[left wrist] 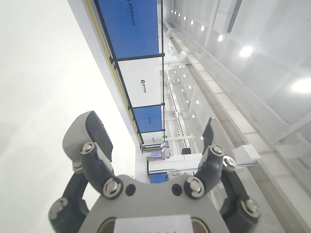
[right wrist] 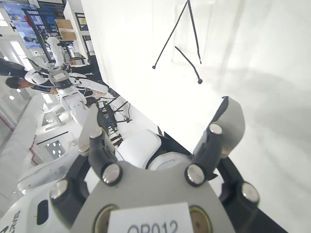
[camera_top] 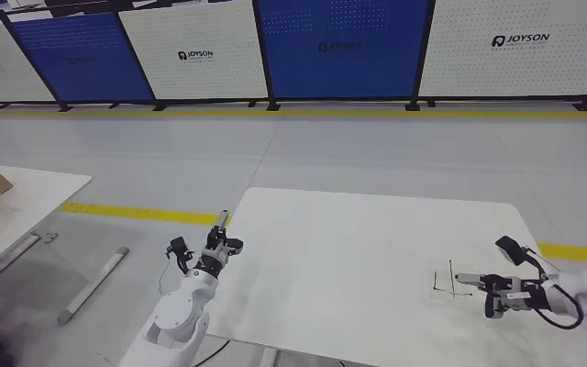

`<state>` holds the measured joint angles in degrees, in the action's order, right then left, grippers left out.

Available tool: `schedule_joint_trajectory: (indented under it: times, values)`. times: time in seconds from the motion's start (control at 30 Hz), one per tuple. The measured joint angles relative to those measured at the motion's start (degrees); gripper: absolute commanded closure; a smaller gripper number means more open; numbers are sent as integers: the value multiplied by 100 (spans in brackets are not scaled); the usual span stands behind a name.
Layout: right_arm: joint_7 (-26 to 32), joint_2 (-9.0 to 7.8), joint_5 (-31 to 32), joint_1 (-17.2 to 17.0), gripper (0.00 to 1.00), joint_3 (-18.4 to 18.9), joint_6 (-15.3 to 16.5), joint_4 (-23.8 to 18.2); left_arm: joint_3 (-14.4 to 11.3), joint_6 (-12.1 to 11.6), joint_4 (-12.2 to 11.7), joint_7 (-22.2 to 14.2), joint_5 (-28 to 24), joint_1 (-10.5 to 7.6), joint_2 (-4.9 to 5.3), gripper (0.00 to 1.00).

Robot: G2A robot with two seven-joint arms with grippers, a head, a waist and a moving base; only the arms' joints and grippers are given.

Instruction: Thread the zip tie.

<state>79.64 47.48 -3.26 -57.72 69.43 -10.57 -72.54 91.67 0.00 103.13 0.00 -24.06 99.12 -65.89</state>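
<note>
Listing white table (camera_top: 367, 248); clear sheet (right wrist: 165, 13) near its right edge; my right gripper (right wrist: 159, 106) just beside it, wide open, empty; my left gripper (left wrist: 150, 117) at the left edge, likewise; three thin black zip ties (right wrist: 192, 22) loose on the sheet.

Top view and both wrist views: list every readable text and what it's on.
"JOYSON": white panel, clear.
"JOYSON": second white panel.
"JOYSON": blue panel, faint.
"OP012": label on right gripper, lower edge cut off.
Unreadable: print on far blue panel; fine print below each name; sticker on left gripper, cut off.
</note>
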Motion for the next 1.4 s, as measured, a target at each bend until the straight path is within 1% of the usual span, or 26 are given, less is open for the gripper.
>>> schedule_joint_trajectory:
  times: [0.07,0.4,0.43,0.47,0.57,0.6,0.7,0.77,1.1,1.13,1.17,1.2,1.23,1.3,1.33,1.37,1.4]
  values:
    - [0,-7,-21,27,0,-47,-11,13,0,0,0,0,0,0,0,0]
    - [-31,-9,17,25,0,-26,-37,9,0,0,0,0,0,0,0,0]
    - [-123,-15,98,24,0,-22,-127,-32,0,0,0,0,0,0,0,0]
    - [-269,-23,240,26,0,-27,-305,-139,0,0,0,0,0,0,0,0]
    - [-373,-46,656,85,0,-99,-798,-395,0,0,0,0,0,0,0,0]
    - [-389,-48,765,102,0,-135,-887,-446,0,0,0,0,0,0,0,0]
    - [-179,-39,858,170,0,-257,-899,-466,0,0,0,0,0,0,0,0]
    - [-116,-37,848,187,0,-273,-891,-444,0,0,0,0,0,0,0,0]
    - [-162,-39,879,165,0,-276,-891,-445,0,0,0,0,0,0,0,0]
    - [-276,-41,971,132,19,-288,-891,-462,0,0,0,0,0,0,0,0]
    - [-361,-43,1028,116,54,-287,-891,-476,0,0,0,0,0,0,0,0]
    - [-412,-47,1062,105,60,-281,-891,-487,0,0,0,0,0,0,0,0]
    - [-429,-50,1089,99,60,-275,-891,-491,0,0,0,0,0,0,0,0]
    - [-404,-56,1177,108,66,-277,-891,-464,0,0,0,0,0,0,0,0]
    - [-395,-54,1222,121,72,-288,-891,-437,0,0,0,0,0,0,0,0]
    - [-385,-47,1264,144,76,-311,-891,-396,0,0,0,0,0,0,0,0]
    - [-372,-39,1284,164,78,-333,-891,-363,0,0,0,0,0,0,0,0]
